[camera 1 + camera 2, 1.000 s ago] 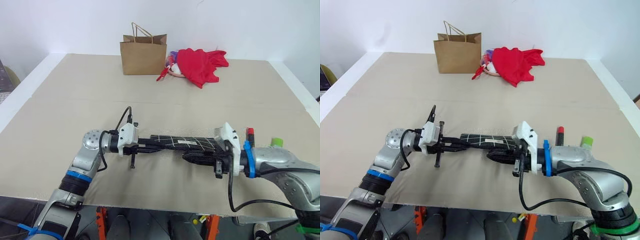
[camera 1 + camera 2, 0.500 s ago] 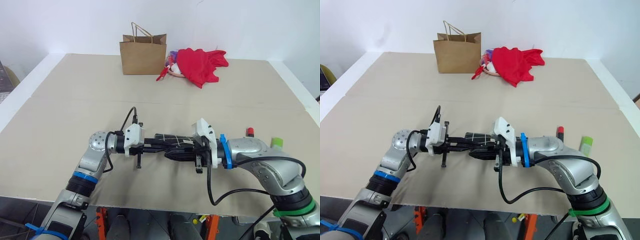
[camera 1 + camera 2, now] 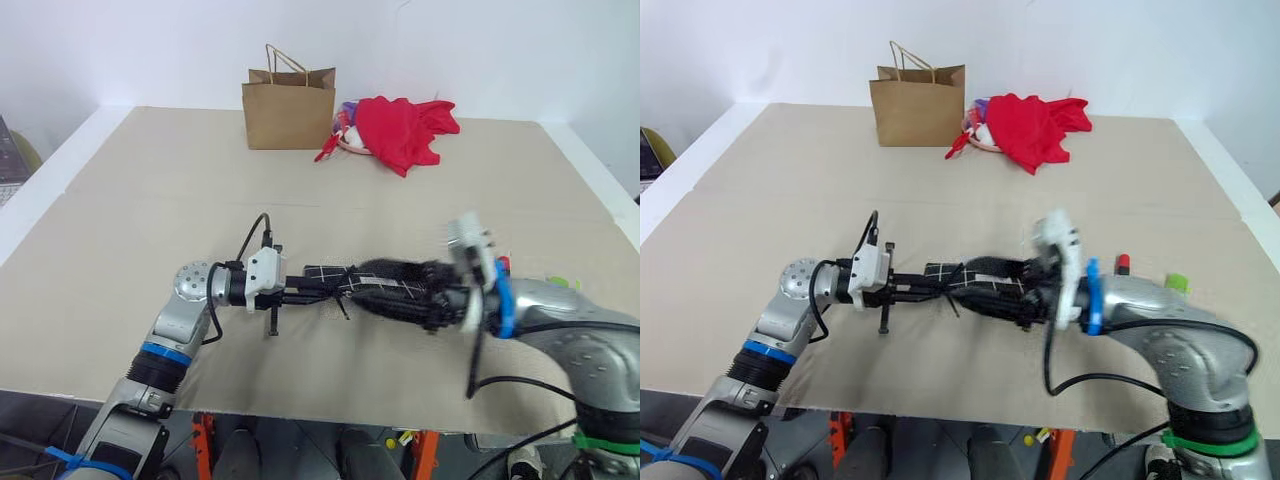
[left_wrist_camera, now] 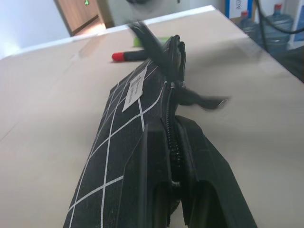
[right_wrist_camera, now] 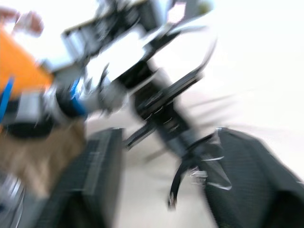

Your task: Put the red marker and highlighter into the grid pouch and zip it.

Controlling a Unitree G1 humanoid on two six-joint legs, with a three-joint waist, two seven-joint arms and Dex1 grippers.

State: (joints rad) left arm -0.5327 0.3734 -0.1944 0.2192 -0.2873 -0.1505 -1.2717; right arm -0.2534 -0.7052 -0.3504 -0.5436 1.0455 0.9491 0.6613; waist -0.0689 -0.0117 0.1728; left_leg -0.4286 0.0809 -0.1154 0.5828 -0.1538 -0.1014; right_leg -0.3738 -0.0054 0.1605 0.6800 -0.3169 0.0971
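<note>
Clamped on one end of the flat black fabric grid pouch with white grid lines, the left gripper holds the pouch just above the beige counter, its black fingers pinched either side of the zipper seam. The hold looks meant to anchor the pouch so its zipper can be worked from the other end. That left arm reaches in from the counter's near edge, forearm angled up and wrist bent so the gripper lies level, pointing across toward the right arm.

At the pouch's far end, the right gripper is a blur of motion; its right wrist view shows the two black fingers standing wide apart with a dangling zipper tab between them, nothing gripped. The right arm curves in from the near right corner, elbow out, wrist cocked so the gripper points back toward the left.

Just beyond the right forearm, the slim black marker with a red cap and the stubby light-green highlighter lie on the counter, neither yet in the pouch. A brown paper bag and crumpled red cloth sit side by side at the counter's far side.
</note>
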